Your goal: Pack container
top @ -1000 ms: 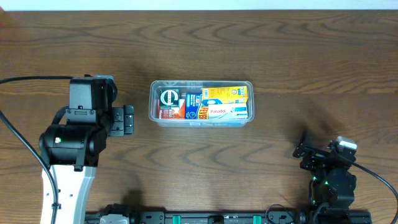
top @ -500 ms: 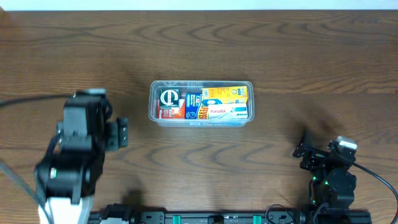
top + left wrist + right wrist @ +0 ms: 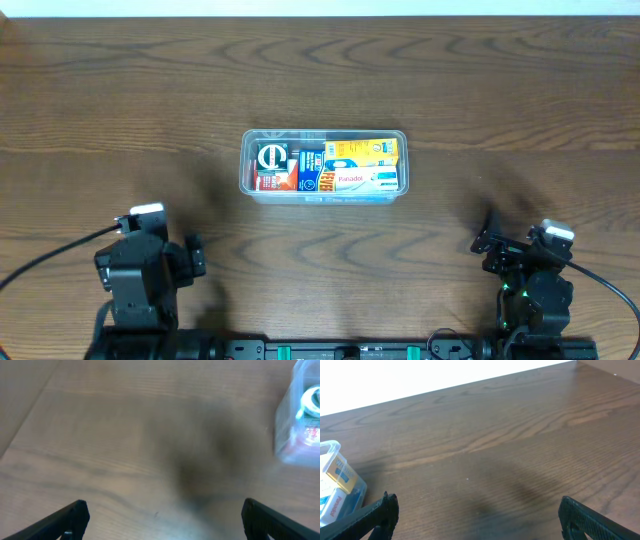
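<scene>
The clear plastic container (image 3: 248,160) sits at the table's middle with several small coloured boxes (image 3: 340,166) packed inside. Its corner shows blurred in the left wrist view (image 3: 287,435) and at the left edge of the right wrist view (image 3: 331,450). My left gripper (image 3: 193,256) is open and empty near the front left, well away from the container; its fingers spread wide in the left wrist view (image 3: 165,517). My right gripper (image 3: 487,243) is open and empty at the front right, fingers wide apart in the right wrist view (image 3: 477,515).
The dark wooden table (image 3: 500,90) carries nothing else. A black cable (image 3: 50,255) runs from the left arm toward the left edge. A rail (image 3: 350,350) lies along the front edge.
My left arm has pulled back from beside the container's left end toward the front left edge. The right arm and the container have not moved.
</scene>
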Robot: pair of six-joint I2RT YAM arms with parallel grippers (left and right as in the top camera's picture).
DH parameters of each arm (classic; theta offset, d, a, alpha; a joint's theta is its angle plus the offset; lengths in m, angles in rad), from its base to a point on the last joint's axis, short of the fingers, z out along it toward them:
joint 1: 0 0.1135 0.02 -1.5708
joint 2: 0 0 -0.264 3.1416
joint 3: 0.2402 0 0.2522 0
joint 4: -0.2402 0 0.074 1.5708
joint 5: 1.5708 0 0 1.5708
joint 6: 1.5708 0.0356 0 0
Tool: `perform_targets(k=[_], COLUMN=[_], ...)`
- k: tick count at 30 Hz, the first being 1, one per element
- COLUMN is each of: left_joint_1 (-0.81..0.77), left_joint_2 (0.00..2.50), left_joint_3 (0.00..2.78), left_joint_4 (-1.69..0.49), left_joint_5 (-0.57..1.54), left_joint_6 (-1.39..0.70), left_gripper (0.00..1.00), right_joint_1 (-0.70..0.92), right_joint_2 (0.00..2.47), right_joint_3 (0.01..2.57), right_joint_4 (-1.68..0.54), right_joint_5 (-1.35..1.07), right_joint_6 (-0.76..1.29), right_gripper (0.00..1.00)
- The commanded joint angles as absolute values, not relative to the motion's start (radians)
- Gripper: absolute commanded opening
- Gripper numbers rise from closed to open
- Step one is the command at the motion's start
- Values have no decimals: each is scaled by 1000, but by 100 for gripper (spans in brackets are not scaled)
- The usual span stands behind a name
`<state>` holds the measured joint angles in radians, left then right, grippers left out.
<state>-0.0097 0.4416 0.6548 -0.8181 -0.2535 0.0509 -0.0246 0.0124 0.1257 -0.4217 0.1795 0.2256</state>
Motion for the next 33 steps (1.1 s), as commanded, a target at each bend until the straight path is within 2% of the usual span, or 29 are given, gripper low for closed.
perform_targets(k=[1,10,21,33], left_joint_1=[-4,-4,-4,-4], left_joint_2=[373,194,46,2], left_joint_3=[572,358,251,177], left_joint_4=[-738,-600,-592,-591], left_joint_5=[-204,-138,-138,-138], left_joint_6=[47,46,46,42], left_gripper=[98,98,98,98], right_joint_1=[-14,-14,-14,-14], right_joint_2=[6,6,6,6], right_joint_3=[121,122,122,122], right_joint_4=[-419,-419,-419,-419], right_joint_5=[183,183,183,183], right_joint_6=[212,212,212,212], right_gripper=[99,99,99,99])
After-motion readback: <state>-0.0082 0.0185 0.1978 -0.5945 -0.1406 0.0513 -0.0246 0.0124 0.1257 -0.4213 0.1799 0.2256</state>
